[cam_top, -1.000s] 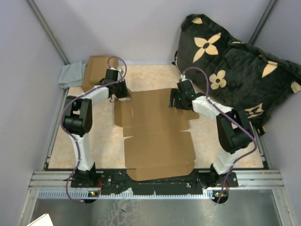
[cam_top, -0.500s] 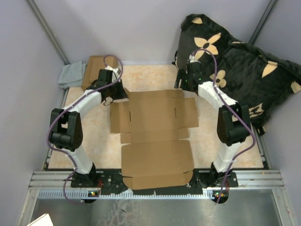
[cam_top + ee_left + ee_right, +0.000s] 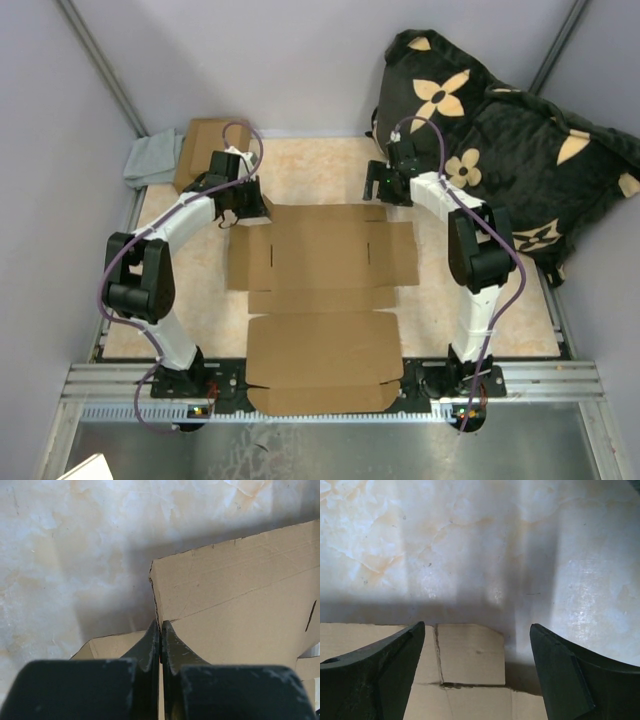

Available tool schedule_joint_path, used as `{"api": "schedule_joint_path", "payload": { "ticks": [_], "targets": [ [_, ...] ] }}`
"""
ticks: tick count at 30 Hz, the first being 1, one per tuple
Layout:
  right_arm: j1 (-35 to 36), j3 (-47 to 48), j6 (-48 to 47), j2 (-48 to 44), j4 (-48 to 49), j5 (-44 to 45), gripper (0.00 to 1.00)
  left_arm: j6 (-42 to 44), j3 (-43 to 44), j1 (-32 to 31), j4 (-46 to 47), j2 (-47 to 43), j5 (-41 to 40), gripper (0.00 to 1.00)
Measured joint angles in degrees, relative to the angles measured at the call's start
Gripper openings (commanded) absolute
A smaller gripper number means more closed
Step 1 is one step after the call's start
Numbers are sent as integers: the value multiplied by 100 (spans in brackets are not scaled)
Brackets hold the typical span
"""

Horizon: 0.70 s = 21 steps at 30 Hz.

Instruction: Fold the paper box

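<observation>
The paper box is a flat brown die-cut cardboard sheet lying on the marbled table, reaching from mid-table to the near edge. My left gripper is at its far left corner, shut on the raised edge of the cardboard. My right gripper is open over the far right corner, with a small flap between its fingers, not gripped.
A smaller stack of brown boxes and a grey cloth sit at the far left corner. A black cushion with tan flowers lies at the far right. Grey walls close in on both sides.
The sheet has slid toward the near edge and now lies flat and squarer. My right gripper let go of it, moved to the far right corner and opened. My left gripper keeps its hold.
</observation>
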Motion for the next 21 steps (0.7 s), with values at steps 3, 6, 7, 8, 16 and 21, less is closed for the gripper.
{"api": "schedule_joint_path", "payload": {
  "ticks": [3,6,7,8,16,21],
  "targets": [
    [0,-15,52,15,2,-177,83,-2,0,0,-17,0,-39,0],
    [0,-267,105,13,166,-396,81,-15,0,0,-24,0,-63,0],
    [0,-365,122,13,201,-450,81,-20,0,0,-24,0,-70,0],
    [0,-509,160,13,234,-520,80,-22,0,0,-24,0,-72,0],
    [0,-992,275,-181,487,-964,69,-66,-2,0,-20,0,-107,0],
    [-2,-1054,310,-227,553,-1043,58,-92,-2,0,-15,2,-142,0]
  ]
}}
